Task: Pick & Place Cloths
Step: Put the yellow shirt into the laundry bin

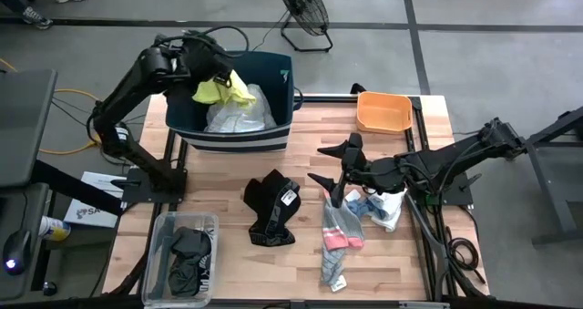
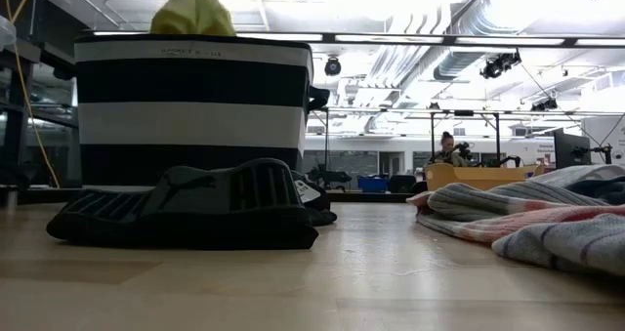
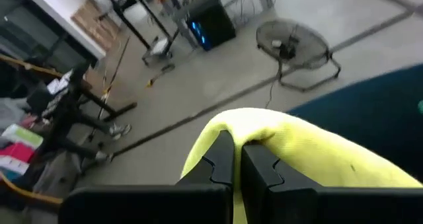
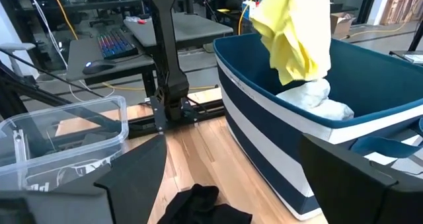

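Cloths are what we sort here, and we take them from left to right. Our left gripper (image 1: pixel 219 72) hangs over the dark-blue bin (image 1: pixel 278 136), its fingers (image 3: pixel 222 159) pressed together on a fold of the neon-yellow garment (image 1: pixel 226 90), which drapes limply below them above the large white garment (image 1: pixel 241 116) already in the bin. We judge it light and floppy, so a pinch on a bunched ridge should hold it. Between the arms lies the black-and-white patterned piece (image 1: pixel 271 209) on the table. Our right gripper (image 1: pixel 335 174) hovers with fingers spread wide, holding nothing; just beside and below them lie the grey socks with pink toes (image 1: pixel 340 229) and the small white-blue rag (image 1: pixel 383 205). Soft and thin, the socks would best be pinched at a raised fold.
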`<state>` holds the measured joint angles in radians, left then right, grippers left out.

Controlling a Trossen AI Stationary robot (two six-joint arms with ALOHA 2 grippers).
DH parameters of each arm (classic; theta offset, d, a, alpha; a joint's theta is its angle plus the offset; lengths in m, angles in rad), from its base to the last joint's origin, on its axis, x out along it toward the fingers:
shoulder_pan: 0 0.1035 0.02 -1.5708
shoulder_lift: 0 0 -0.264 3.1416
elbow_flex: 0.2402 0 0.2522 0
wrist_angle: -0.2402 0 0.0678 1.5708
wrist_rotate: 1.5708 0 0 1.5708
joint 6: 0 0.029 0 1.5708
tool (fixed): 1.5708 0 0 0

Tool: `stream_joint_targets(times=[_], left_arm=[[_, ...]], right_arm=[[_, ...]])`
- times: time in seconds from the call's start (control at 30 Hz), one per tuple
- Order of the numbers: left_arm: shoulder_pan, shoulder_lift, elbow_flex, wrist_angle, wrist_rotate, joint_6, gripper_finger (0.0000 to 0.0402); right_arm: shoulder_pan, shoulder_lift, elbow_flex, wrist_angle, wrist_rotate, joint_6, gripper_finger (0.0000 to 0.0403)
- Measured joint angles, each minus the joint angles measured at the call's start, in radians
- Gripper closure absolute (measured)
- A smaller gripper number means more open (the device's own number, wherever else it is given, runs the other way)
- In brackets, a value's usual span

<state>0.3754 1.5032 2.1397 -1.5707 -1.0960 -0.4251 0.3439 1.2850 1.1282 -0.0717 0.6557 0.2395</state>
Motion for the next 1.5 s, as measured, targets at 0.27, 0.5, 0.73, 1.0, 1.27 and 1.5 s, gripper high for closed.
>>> stream_joint_targets(times=[0.27,0.5,0.73,1.0,1.27,1.5], left_arm=[[0.117,0.000,-0.112,0.010,0.197,0.003,0.0401],[0.222,-0.001,-0.183,0.071,0.449,0.064,0.0401],[0.324,-0.001,-0.280,0.139,0.756,0.131,0.0401],[0.346,-0.001,-0.440,0.248,0.886,0.171,0.0401],[0.345,-0.001,-0.573,0.359,1.006,0.189,0.0401],[0.345,-0.001,-0.660,0.391,1.043,0.193,0.0401]], right_arm=[[0.000,0.000,0.000,-0.001,0.000,0.000,0.0071],[0.000,0.000,0.000,-0.001,0.000,0.000,0.0071],[0.000,0.000,0.000,-0.002,0.000,0.000,0.0071],[0.000,0.000,0.000,-0.009,0.000,0.000,0.0071],[0.000,0.000,0.000,-0.021,-0.001,0.000,0.0071],[0.000,0.000,0.000,-0.030,-0.001,0.007,0.0071]])
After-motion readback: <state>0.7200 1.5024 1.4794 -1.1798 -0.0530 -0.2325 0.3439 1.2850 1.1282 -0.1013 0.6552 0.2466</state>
